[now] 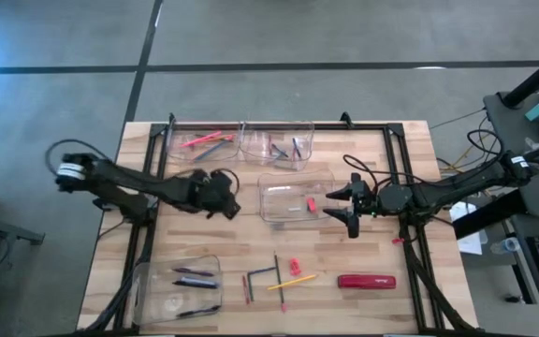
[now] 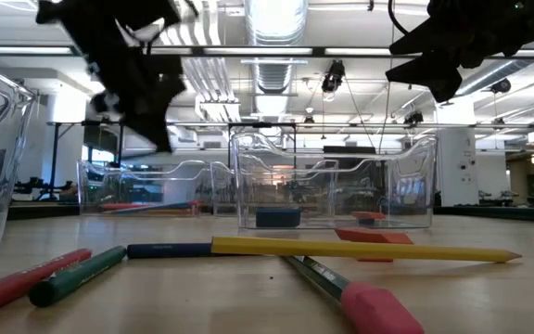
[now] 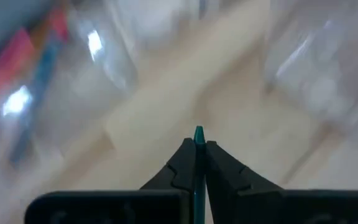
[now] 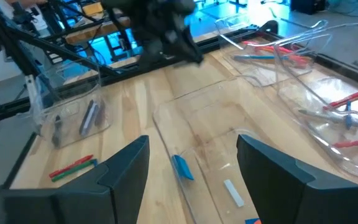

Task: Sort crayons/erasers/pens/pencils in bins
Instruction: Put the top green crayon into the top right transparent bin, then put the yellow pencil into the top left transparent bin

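Note:
Four clear bins stand on the wooden table: one far left [image 1: 204, 140] holding red and pink sticks, one far middle [image 1: 279, 145], one in the middle [image 1: 293, 198] with a small red eraser [image 1: 312, 202], and one near left [image 1: 181, 285] holding dark sticks. My left gripper [image 3: 198, 144] hangs above the table left of the middle bin [image 1: 227, 204], shut on a thin teal stick [image 3: 198, 132]. My right gripper [image 4: 191, 180] stands open at the middle bin's right end [image 1: 349, 208], holding nothing. A yellow pencil [image 1: 293, 279] and a red eraser [image 1: 295, 267] lie loose near the front. My left gripper pinches the thin teal stick between its two shut fingers. Only a short teal tip [image 3: 198, 130] shows past the fingertips, and the stick runs along the gap between them. The fingers slant downward, and the stick is lifted clear of the table.
A large red oblong object with white lettering [image 1: 366, 281] lies at the near right. Dark and red sticks [image 1: 260, 281] lie beside the yellow pencil. In the low view, red and green sticks [image 2: 54, 276] and a pink-tipped pencil [image 2: 341, 288] lie in the foreground. Bare wood shows between the bins.

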